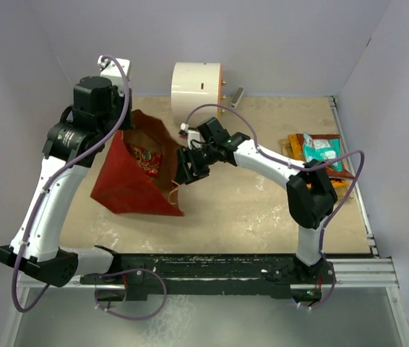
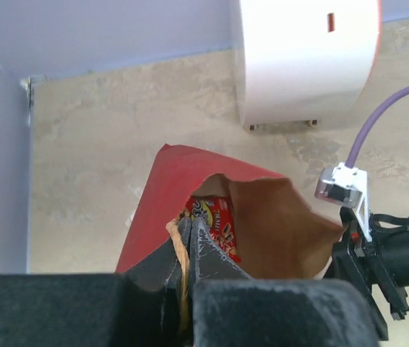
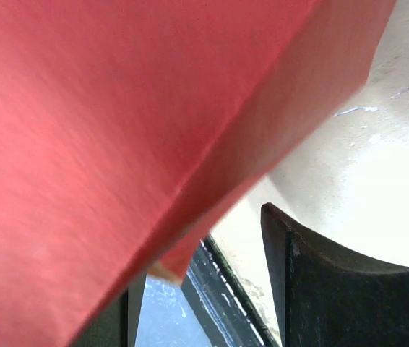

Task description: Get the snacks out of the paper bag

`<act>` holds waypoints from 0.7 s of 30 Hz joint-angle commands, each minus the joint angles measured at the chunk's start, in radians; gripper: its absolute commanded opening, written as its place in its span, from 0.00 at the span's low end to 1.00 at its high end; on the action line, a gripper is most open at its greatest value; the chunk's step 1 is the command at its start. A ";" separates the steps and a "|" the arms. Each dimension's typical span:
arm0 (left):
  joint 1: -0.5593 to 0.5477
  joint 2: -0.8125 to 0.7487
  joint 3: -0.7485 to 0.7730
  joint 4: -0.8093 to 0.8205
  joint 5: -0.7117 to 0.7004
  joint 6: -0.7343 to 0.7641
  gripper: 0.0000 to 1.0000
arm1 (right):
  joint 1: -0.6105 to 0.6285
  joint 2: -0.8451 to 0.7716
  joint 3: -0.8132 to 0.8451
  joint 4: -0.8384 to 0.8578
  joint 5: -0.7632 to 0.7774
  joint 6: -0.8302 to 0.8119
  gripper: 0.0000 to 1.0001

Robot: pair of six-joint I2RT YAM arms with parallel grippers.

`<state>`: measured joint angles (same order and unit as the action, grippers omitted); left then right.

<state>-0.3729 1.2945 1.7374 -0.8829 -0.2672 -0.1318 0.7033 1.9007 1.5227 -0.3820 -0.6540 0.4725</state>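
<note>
The red paper bag (image 1: 128, 184) lies tilted at the left of the table, its brown inside (image 2: 277, 224) open toward the right. A red-and-yellow candy packet (image 1: 145, 157) sits inside it and also shows in the left wrist view (image 2: 217, 220). My left gripper (image 1: 123, 130) (image 2: 190, 225) is shut on the bag's rim and twine handle (image 2: 181, 267). My right gripper (image 1: 188, 165) (image 3: 197, 242) is open at the bag's mouth edge, with the red wall (image 3: 118, 108) covering one finger. A teal packet (image 1: 321, 150), a red chip bag (image 1: 332, 141) and a yellow-orange bag (image 1: 293, 147) lie at the right.
A white cylinder (image 1: 197, 87) (image 2: 306, 58) stands at the back behind the bag. A small grey object (image 1: 235, 94) lies beside it. Walls close in the left, back and right. The dark rail (image 3: 226, 296) runs along the near edge.
</note>
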 commanded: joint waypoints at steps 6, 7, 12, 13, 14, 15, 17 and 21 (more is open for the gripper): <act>0.006 -0.125 -0.095 0.237 0.415 -0.010 0.00 | 0.008 -0.100 -0.070 -0.046 0.029 -0.017 0.65; 0.006 -0.146 -0.145 0.233 0.459 -0.055 0.00 | 0.007 -0.117 -0.084 -0.062 0.068 -0.035 0.65; 0.006 -0.269 -0.396 0.233 0.605 -0.252 0.00 | 0.007 -0.219 -0.174 -0.103 0.268 -0.125 0.67; 0.005 -0.293 -0.430 0.237 0.617 -0.278 0.00 | 0.008 -0.246 -0.196 -0.098 0.303 -0.135 0.67; 0.006 -0.312 -0.450 0.241 0.629 -0.291 0.00 | 0.007 -0.284 -0.222 -0.082 0.339 -0.149 0.68; 0.006 -0.324 -0.459 0.236 0.632 -0.294 0.00 | 0.008 -0.328 -0.250 -0.055 0.372 -0.167 0.68; 0.005 -0.330 -0.445 0.206 0.630 -0.287 0.00 | 0.008 -0.432 -0.333 0.076 0.430 -0.201 0.69; 0.006 -0.302 -0.397 0.180 0.648 -0.273 0.00 | 0.023 -0.658 -0.553 0.384 0.364 -0.276 0.70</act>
<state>-0.3668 0.9909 1.2762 -0.7475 0.3168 -0.3752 0.7132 1.4288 1.0992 -0.3027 -0.3069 0.3058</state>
